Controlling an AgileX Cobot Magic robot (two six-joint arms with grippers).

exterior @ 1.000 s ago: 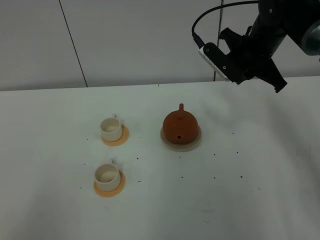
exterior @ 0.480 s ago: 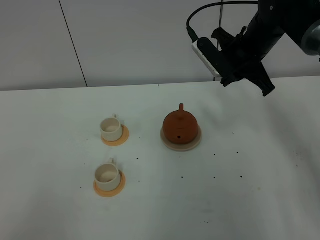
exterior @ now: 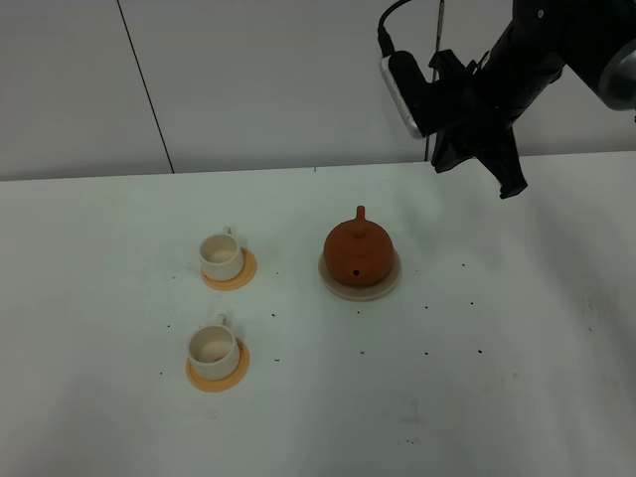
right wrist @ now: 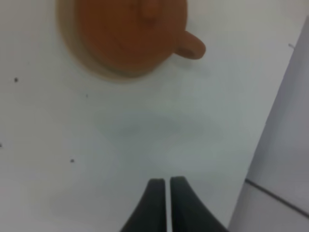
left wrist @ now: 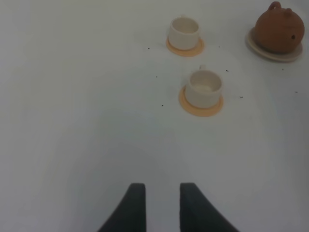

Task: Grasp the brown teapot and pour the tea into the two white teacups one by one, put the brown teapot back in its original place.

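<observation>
A squat, round teapot (exterior: 359,252) of matte reddish-brown clay sits upright on a pale beige saucer (exterior: 390,283), just right of centre in the high view. The saucer's rim shows all round the pot's base. A small knob tops the lid, a single dark spot marks the side facing the high camera, and a narrow part juts from the pot's far side toward the top of the frame. In the right wrist view the pot (right wrist: 126,30) fills the upper left of the frame, blurred, with a rounded loop sticking out to its right.

Left of the pot stand two cream-white cups, each on its own flat orange coaster. The far cup (exterior: 221,255) is at centre left, and the near cup (exterior: 213,346) is below it, toward the lower left. Both are well apart from the pot. Dark specks dot the white table (exterior: 497,397) around them.

The right fingers (exterior: 507,177) hang in the upper right of the high view, above the table and clear of the pot. They are pressed together and pinch nothing. The left fingers (left wrist: 133,208) show only at the bottom edge of the left wrist view. They are spread, with bare table between them, well short of the near cup (left wrist: 204,87).
</observation>
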